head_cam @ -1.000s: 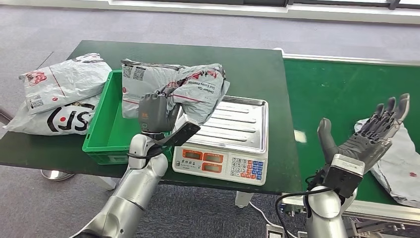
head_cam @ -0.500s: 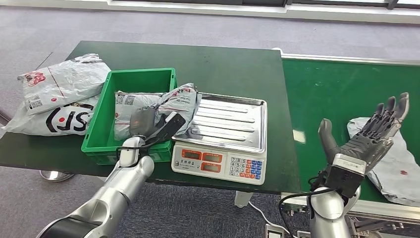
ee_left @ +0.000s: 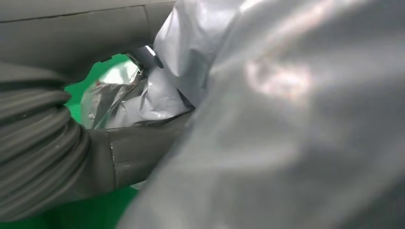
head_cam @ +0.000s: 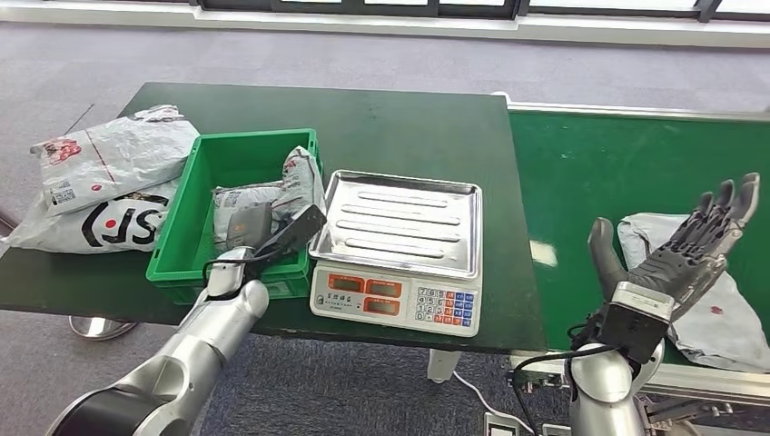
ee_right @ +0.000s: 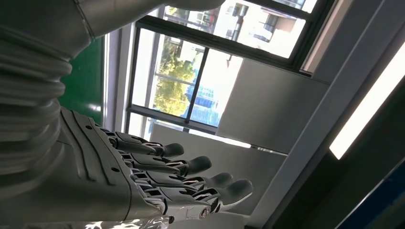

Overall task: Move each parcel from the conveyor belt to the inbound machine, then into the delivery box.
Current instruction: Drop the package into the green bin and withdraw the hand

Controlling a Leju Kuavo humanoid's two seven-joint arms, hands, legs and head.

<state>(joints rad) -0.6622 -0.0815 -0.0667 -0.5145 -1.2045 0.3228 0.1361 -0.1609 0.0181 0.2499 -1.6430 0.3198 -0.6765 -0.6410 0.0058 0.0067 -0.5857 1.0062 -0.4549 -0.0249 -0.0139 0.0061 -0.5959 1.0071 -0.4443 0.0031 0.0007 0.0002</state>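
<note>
A crumpled grey parcel (head_cam: pixel 272 193) lies inside the green delivery box (head_cam: pixel 202 173) on the dark table. My left hand (head_cam: pixel 249 227) is down in the box at the parcel's near end and grips it. Up close, the parcel (ee_left: pixel 286 114) presses against the hand's thumb (ee_left: pixel 138 152). The inbound machine, a scale with a bare steel tray (head_cam: pixel 399 218), stands right of the box. Another grey parcel (head_cam: pixel 722 313) lies on the green conveyor belt (head_cam: pixel 617 173). My right hand (head_cam: pixel 676 254) is raised above the belt beside that parcel, fingers spread (ee_right: pixel 181 181), holding nothing.
Two white-grey parcels (head_cam: pixel 113 150) (head_cam: pixel 100 222) are stacked on the table left of the box. The scale's keypad (head_cam: pixel 449 306) faces me at the table's near edge. Grey floor surrounds the table.
My left hand has lowered the grey parcel from above the box and scale down into the green box. The belt parcel has crept left. My right hand stays raised.
</note>
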